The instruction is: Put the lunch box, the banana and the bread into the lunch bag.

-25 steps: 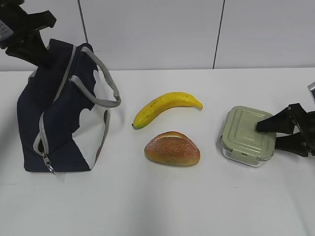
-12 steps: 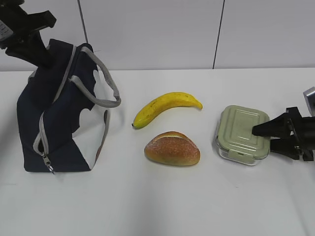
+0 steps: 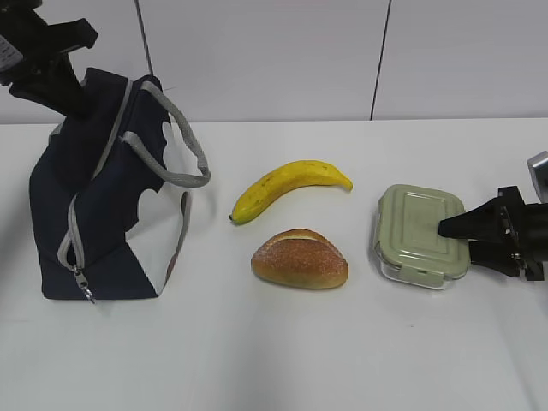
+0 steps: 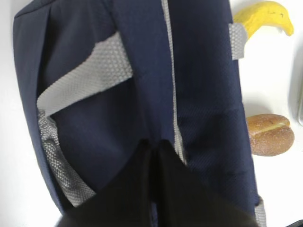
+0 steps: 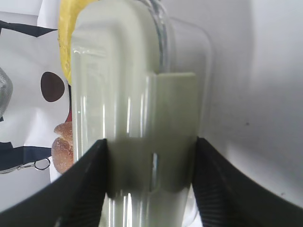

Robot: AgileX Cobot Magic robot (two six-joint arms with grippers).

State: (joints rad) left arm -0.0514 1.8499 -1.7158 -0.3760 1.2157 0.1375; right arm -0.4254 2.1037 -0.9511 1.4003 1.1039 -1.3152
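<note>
The navy and white lunch bag point(image 3: 94, 214) stands at the left, its top edge held up by my left gripper point(image 3: 73, 98). In the left wrist view that gripper point(image 4: 154, 144) is shut on the bag's dark fabric point(image 4: 94, 118). The yellow banana point(image 3: 287, 184) and the bread point(image 3: 300, 259) lie in the middle of the table. The lunch box point(image 3: 419, 233) with its sage-green lid sits at the right. My right gripper point(image 3: 454, 238) comes in from the right with one finger over the lid and one under the box. In the right wrist view both fingers point(image 5: 149, 142) press against the lunch box point(image 5: 128, 94).
The white table point(image 3: 274, 360) ends at a pale panelled wall point(image 3: 274, 60) behind. The bag's grey handles point(image 3: 175, 145) arch toward the banana, and its zipper pull point(image 3: 83, 287) hangs at the front. The banana point(image 4: 260, 16) and bread point(image 4: 270, 135) lie right of the bag.
My right gripper has narrowed onto the lunch box, which has shifted a little to the left and turned slightly. The left gripper and the bag have not moved.
</note>
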